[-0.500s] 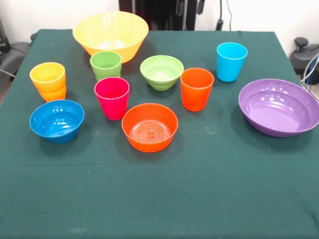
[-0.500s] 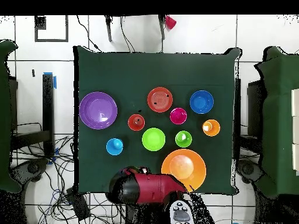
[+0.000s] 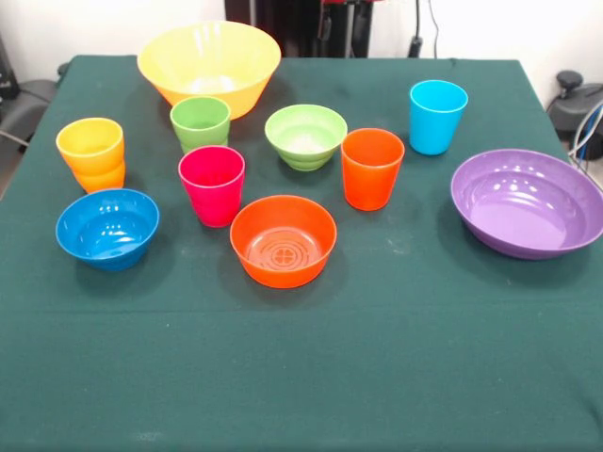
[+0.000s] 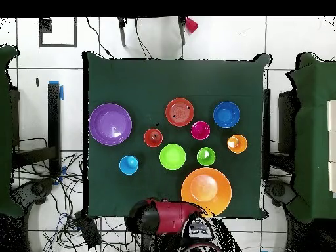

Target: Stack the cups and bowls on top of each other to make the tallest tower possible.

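All cups and bowls stand apart on the green table (image 3: pixel 424 358); nothing is stacked. At the back is the large yellow bowl (image 3: pixel 209 64). In front of it stand the green cup (image 3: pixel 200 122), light green bowl (image 3: pixel 305 136), orange cup (image 3: pixel 372 168) and light blue cup (image 3: pixel 438 116). The purple bowl (image 3: pixel 526 202) is at the right. The magenta cup (image 3: pixel 211 184), orange bowl (image 3: pixel 283 240), blue bowl (image 3: pixel 106 228) and yellow-orange cup (image 3: pixel 90 153) are nearer. The red arm (image 4: pixel 167 220) is drawn back beyond the table edge by the yellow bowl (image 4: pixel 206 189), with its end (image 4: pixel 199 230) there.
Cables and dark stands lie on the floor around the table (image 4: pixel 111 197) in the overhead view. Other green-covered tables (image 4: pixel 315 131) stand at both sides. In the front view a red part of the arm (image 3: pixel 339 5) shows at the top edge.
The arm has drawn back further toward its base in the overhead view. The cups and bowls have not moved.
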Motion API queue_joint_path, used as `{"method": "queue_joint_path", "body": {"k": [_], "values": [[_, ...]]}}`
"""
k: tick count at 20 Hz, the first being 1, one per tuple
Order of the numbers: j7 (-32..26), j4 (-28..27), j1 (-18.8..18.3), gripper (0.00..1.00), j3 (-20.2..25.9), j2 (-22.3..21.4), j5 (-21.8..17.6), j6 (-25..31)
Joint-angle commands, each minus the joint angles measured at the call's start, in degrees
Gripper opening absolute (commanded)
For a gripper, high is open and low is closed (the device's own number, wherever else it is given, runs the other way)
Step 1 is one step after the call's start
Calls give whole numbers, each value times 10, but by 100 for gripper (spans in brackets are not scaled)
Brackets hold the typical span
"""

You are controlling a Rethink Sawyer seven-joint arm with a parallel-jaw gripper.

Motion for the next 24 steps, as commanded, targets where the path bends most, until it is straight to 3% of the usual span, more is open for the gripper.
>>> {"method": "queue_joint_path", "body": {"k": [1,7,10,20,24], "values": [[97,-69,23,100,7,101,-13,-97],[95,-79,3,100,25,140,-14,-162],[90,-94,7,100,26,147,0,-150],[95,-118,4,100,87,90,39,-101],[95,-114,7,100,102,38,57,-47]]}}
